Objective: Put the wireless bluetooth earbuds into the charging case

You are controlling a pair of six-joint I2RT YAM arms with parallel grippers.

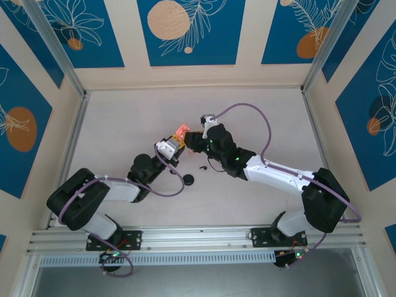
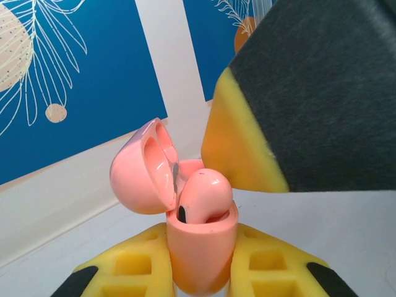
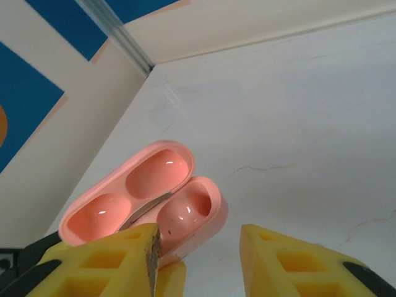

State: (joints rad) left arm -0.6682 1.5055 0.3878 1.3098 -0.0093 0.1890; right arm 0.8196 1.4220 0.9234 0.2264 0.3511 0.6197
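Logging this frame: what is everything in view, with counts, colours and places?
charging case: one, pink, lid open, clamped in the left gripper
pink earbuds: two, pink, one seated in the case, one on the table
black bud: one, black, on the table near the grippers
table: one, pale
wall panels: several, blue with leaf prints, around the table
left gripper: one, yellow fingers, shut on the case
right gripper: one, yellow fingers, open, beside the case

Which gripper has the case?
The left gripper: the pink case, lid open, is clamped in its jaws. The right gripper sits beside the case, jaws open, holding nothing.
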